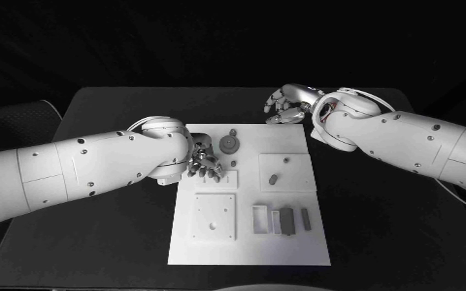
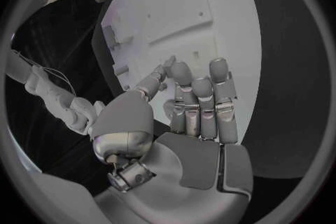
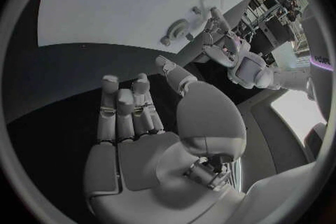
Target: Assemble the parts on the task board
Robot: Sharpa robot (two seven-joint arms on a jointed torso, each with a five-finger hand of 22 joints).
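Head view shows you the left hand (image 1: 204,163) hovering over the task board's (image 1: 291,250) left edge, fingers slightly apart and holding nothing, just beside the round grey part (image 1: 230,145). Your right hand (image 1: 287,104) hangs empty and spread beyond the board's far edge.

Matt white task board (image 1: 291,244), matt black table (image 1: 388,237), glossy metallic left hand (image 1: 203,162).
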